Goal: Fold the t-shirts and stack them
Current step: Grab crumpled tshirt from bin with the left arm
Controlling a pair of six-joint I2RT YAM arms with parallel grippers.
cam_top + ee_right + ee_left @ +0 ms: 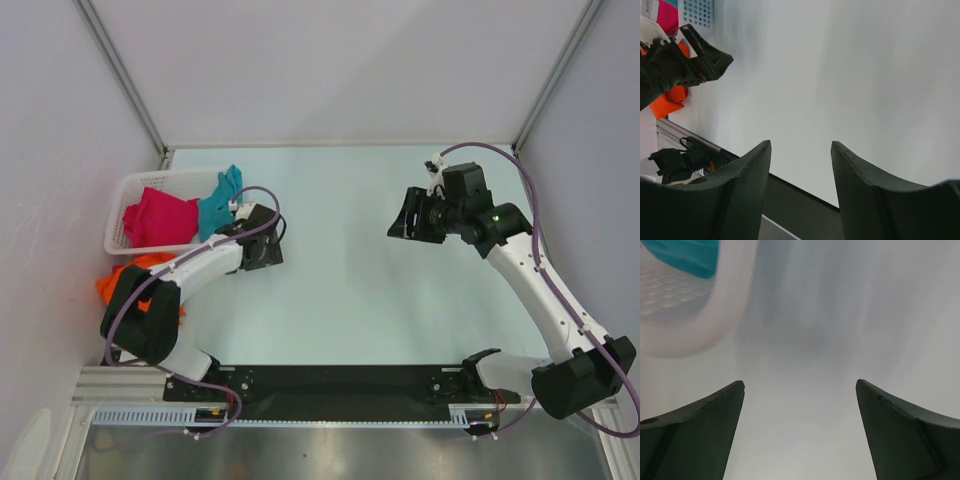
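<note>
The magenta-red t-shirt [158, 218] lies bunched in the white lattice basket [116, 232]. The teal-blue t-shirt [220, 198] hangs over the basket's right rim, and its edge shows at the top left of the left wrist view [685, 255]. The orange t-shirt [122, 282] is crumpled on the table below the basket, partly hidden by the left arm. My left gripper [262, 246] [800, 385] is open and empty just right of the basket. Further right, my right gripper [405, 222] [801, 144] hangs open over bare table, holding nothing.
The basket's rim [705, 325] curves close by the left gripper. In the right wrist view the left arm [680, 65] sits at the upper left, with the orange t-shirt [670, 102] beside it. A black rail [340, 380] runs along the near table edge. Walls enclose the table.
</note>
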